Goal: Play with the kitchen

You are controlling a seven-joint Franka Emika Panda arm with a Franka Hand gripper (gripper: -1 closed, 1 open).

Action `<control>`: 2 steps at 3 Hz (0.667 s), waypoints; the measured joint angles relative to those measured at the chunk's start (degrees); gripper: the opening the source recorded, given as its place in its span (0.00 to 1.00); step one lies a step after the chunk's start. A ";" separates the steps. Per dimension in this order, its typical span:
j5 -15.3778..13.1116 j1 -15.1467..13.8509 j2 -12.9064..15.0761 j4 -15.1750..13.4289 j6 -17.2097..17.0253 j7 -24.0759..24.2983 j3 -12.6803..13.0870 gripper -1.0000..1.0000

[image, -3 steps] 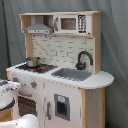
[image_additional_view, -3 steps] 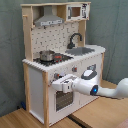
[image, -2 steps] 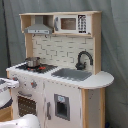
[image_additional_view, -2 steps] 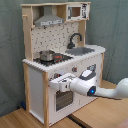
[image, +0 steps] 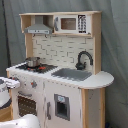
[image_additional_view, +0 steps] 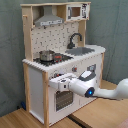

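The kitchen (image_additional_view: pixel 62 60) stands upright on the wooden floor (image_additional_view: pixel 30 119) in both exterior views, and the gripper (image_additional_view: pixel 56 83) is right at its front, at the left stove knob above the oven door (image_additional_view: pixel 61 97). Whether the jaws are released or clenched cannot be told. The step looks like turning the left stove knob; a slow, gentle turn would avoid tipping the kitchen. A small metal pot (image: pixel 32 61) sits on the hob; its contents are hidden. The sink (image: pixel 72 74) looks empty.
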 joint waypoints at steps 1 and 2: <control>0.00 0.04 0.03 -0.15 0.00 0.02 0.00 0.00; 0.38 0.57 0.66 -1.37 0.23 4.93 0.16 0.00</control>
